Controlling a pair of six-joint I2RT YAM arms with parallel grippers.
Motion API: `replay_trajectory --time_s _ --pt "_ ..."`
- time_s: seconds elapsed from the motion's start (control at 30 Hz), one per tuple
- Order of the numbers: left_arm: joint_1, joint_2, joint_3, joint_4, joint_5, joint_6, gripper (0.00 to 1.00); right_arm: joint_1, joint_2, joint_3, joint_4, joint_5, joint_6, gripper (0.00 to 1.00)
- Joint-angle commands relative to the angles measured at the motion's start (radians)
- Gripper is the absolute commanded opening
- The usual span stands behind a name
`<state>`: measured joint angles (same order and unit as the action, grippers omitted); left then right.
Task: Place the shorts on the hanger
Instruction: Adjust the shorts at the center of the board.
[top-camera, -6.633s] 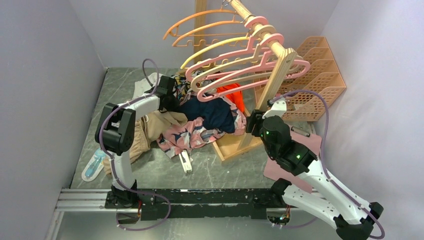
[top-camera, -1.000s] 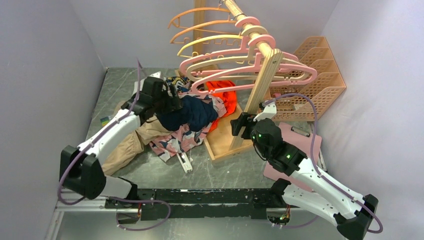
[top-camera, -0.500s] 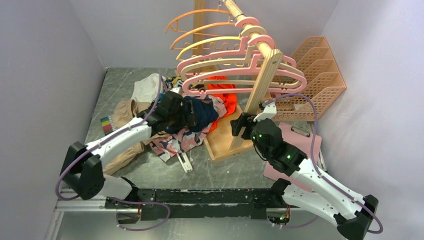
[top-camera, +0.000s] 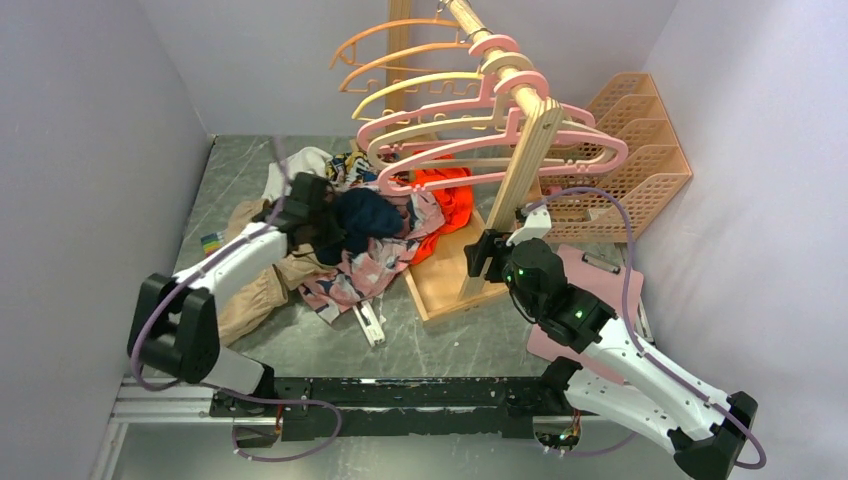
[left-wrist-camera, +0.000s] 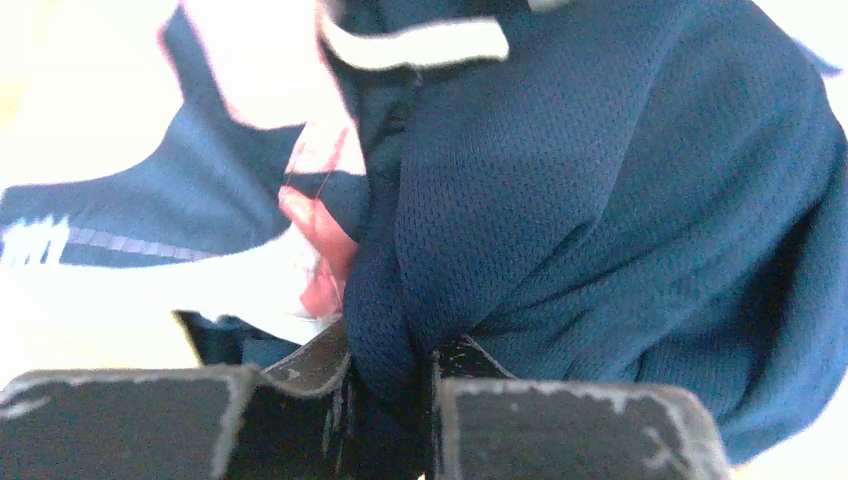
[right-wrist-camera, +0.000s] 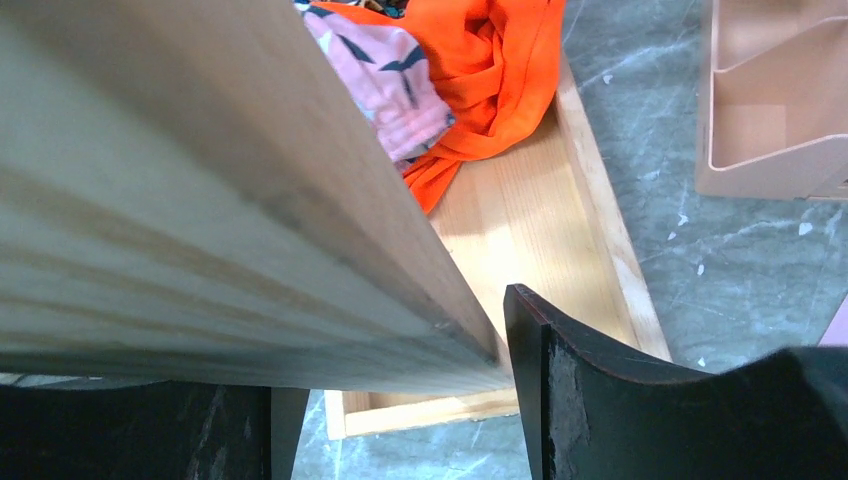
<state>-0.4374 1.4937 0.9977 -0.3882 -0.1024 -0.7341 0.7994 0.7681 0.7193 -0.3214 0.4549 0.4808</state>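
Observation:
The shorts (top-camera: 360, 272), pink with a navy-and-white print, lie crumpled in the clothes pile; a corner of the shorts (right-wrist-camera: 385, 85) shows in the right wrist view. Several pink hangers hang on the wooden rack, the frontmost hanger (top-camera: 440, 168) just above the pile. My left gripper (top-camera: 322, 215) is shut on a fold of the dark navy garment (left-wrist-camera: 600, 200), which fills the space between its fingers (left-wrist-camera: 392, 350). My right gripper (top-camera: 487, 250) is open around the rack's wooden post (right-wrist-camera: 250, 200), which sits between its fingers (right-wrist-camera: 400, 350).
An orange-red garment (top-camera: 450, 200) lies by the rack's wooden tray base (top-camera: 445, 285). A tan garment (top-camera: 250, 295) and a white one (top-camera: 295, 170) lie at the left. A peach file organiser (top-camera: 640, 160) stands at the back right. A white clip (top-camera: 370, 325) lies on the table.
My left gripper has shut on the navy garment and drawn back to the left with it. The hangers have swung a little; the right arm has hardly moved.

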Motion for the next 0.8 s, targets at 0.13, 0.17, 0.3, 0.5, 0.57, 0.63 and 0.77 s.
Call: replay_trajectory --time_s 0.13,0.17,0.3,0.5,0.57,0.63,0.77 --pt "0.303 -0.156 0.01 -0.085 -0.052 0.042 0.07 -0.014 0.03 -0.032 -0.059 -0.008 -0.032 0.69" --pt "0.314 -0.16 0.019 -0.092 -0.047 0.05 0.07 -0.014 0.031 -0.033 -0.057 -0.01 -0.032 0.69" --pt "0.329 -0.192 0.044 -0.128 -0.063 0.066 0.12 -0.014 0.033 -0.032 -0.057 -0.013 -0.03 0.69" --pt "0.315 -0.344 0.063 -0.152 0.114 0.104 0.94 -0.014 0.027 -0.026 -0.07 -0.012 -0.033 0.69" --pt "0.243 -0.379 0.072 -0.19 0.121 0.097 0.95 -0.014 0.031 -0.025 -0.07 -0.012 -0.031 0.69" --pt "0.129 -0.415 0.071 -0.224 0.062 0.068 0.96 -0.013 0.035 -0.027 -0.065 -0.013 -0.03 0.69" --pt "-0.095 -0.44 0.018 -0.217 0.03 -0.05 0.93 -0.014 0.047 -0.039 -0.053 -0.017 -0.019 0.69"
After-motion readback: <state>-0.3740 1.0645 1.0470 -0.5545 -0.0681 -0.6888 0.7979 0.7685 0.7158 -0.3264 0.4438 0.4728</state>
